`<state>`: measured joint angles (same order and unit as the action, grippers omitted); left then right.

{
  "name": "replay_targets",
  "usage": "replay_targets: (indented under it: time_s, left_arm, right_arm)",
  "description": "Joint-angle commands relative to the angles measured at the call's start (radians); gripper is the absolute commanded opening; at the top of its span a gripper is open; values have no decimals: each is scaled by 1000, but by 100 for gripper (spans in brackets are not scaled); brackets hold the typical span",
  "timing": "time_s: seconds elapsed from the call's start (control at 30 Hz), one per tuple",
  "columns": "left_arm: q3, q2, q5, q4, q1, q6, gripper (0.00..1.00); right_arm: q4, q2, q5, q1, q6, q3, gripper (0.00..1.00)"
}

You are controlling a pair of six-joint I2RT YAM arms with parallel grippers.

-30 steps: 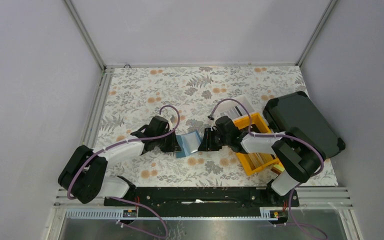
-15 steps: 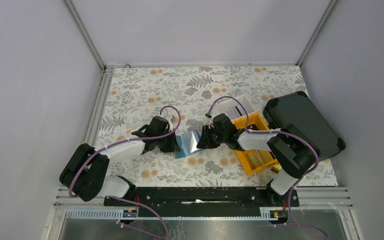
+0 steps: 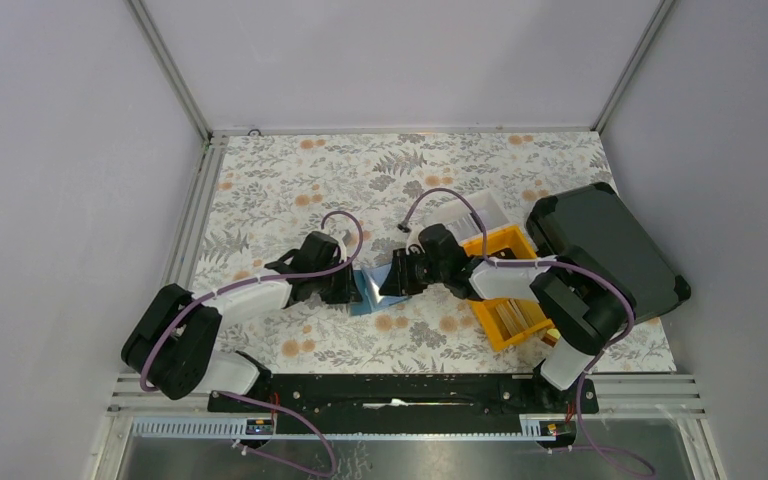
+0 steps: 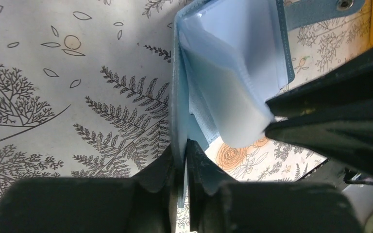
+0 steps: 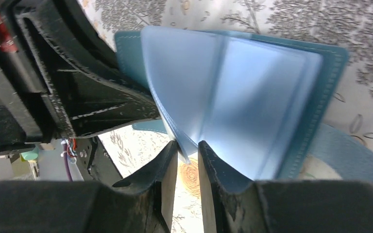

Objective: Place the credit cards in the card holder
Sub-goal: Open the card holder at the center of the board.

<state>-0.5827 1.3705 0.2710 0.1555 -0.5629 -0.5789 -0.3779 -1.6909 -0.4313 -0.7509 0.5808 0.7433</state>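
Observation:
The teal-blue card holder [image 3: 370, 287] lies open on the flowered table between the two arms, its pale blue inner pockets [image 4: 233, 63] fanned up. My left gripper [image 4: 180, 151] is shut on the holder's near edge, pinching the cover. My right gripper [image 5: 188, 145] faces it from the other side. Its jaws stand narrowly open, with the corner of one pocket leaf [image 5: 184, 145] between them and a gap still showing. The holder's pockets [image 5: 252, 97] spread in front of those fingers. No credit cards can be made out in any view.
An orange bin [image 3: 488, 330] sits right of the holder under the right arm, with a white bin [image 3: 480, 210] behind it. A large black hard case [image 3: 610, 245] lies at the far right. The holder's side tab with its snap [image 4: 320, 9] points toward the orange bin.
The right gripper has moved left onto the card holder and its jaws have narrowed a little around a pocket leaf. The left gripper has kept its hold in place.

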Motion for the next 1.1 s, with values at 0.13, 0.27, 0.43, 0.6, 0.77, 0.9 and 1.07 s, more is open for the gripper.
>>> replay_targets:
  time_s: [0.13,0.27,0.43,0.6,0.77,0.9,1.07]
  left_arm:
    - [-37,-94,-134,13,1,-17,32]
    - [-32,-190,-206,76,2,-26,46]
    - [-8,-322,-266,93,6,-50,57]
    - [-13,-299,-265,70,18,-50,62]
    - [-13,-240,-206,12,23,-60,63]
    - [-3,-235,-214,-2,26,-62,61]
    - [16,-270,-237,3,31,-64,59]
  right_arm:
    - [-82,-27,-38,-30,-5,42,28]
    - [-98,-37,-51,-40,1,49,27]
    - [-121,-52,-62,-55,2,62,27]
    - [-151,-74,-67,-65,9,73,27]
    - [-177,-90,-54,-66,26,81,27]
    - [-196,-101,-40,-67,36,101,27]
    - [-204,-140,-18,-67,35,153,27]
